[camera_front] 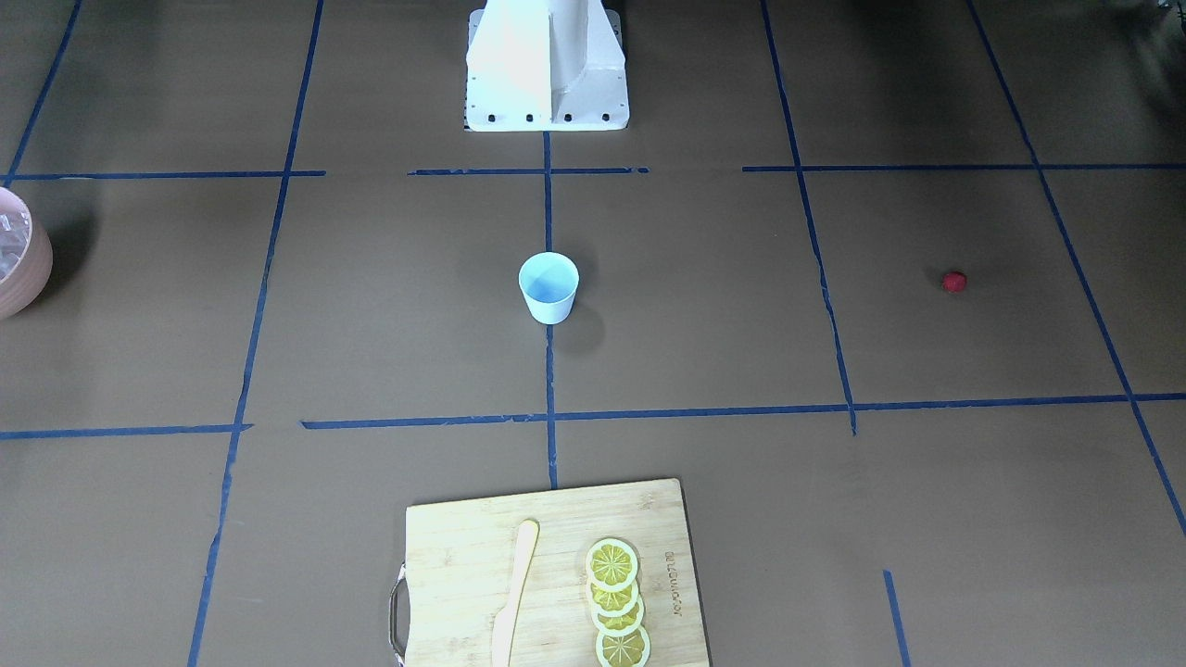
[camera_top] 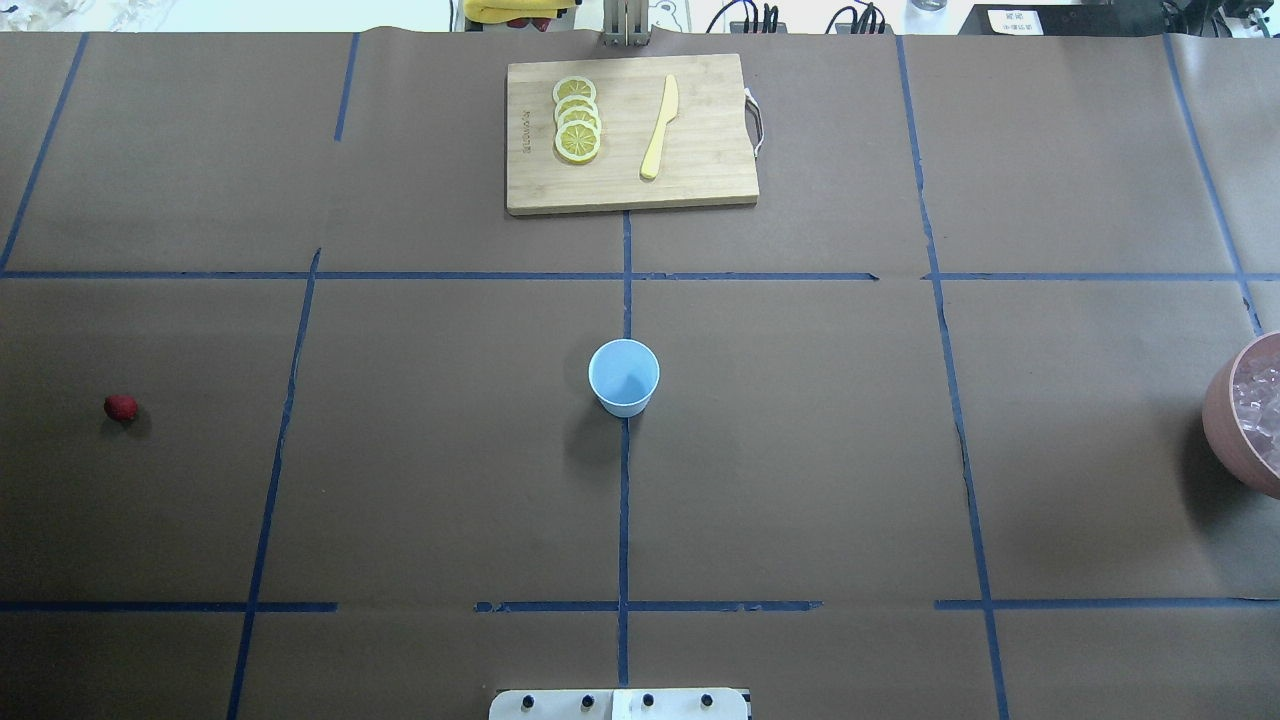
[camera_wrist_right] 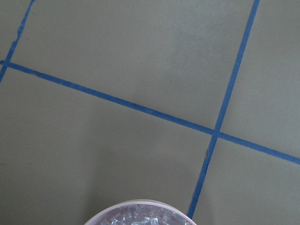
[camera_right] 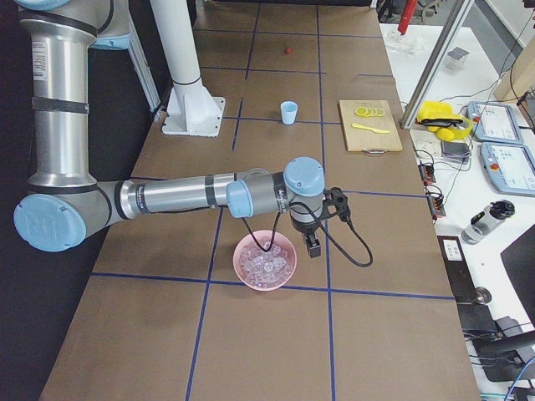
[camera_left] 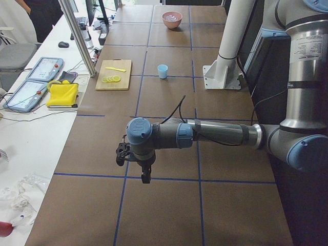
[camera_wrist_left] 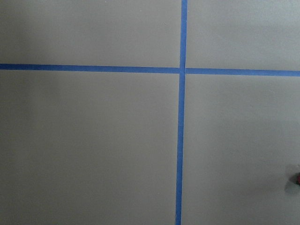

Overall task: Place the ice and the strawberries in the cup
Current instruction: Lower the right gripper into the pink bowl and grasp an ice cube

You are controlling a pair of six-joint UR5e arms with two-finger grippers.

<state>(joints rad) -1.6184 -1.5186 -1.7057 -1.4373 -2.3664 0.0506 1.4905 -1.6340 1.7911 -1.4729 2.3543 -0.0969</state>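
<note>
Hanging down, the fingers of the left gripper point(camera_left: 146, 176) and right gripper point(camera_right: 314, 246) are too small to tell open from closed. The right one is just beside the round pink bowl point(camera_right: 243, 251) of clear ice cubes point(camera_right: 266, 266); the tiny red strawberry point(camera_top: 121, 407) and the empty pale-blue cup point(camera_top: 624, 376) lie well apart. A slippery cube could drop on the long trip, or a bumped berry could roll off.
</note>
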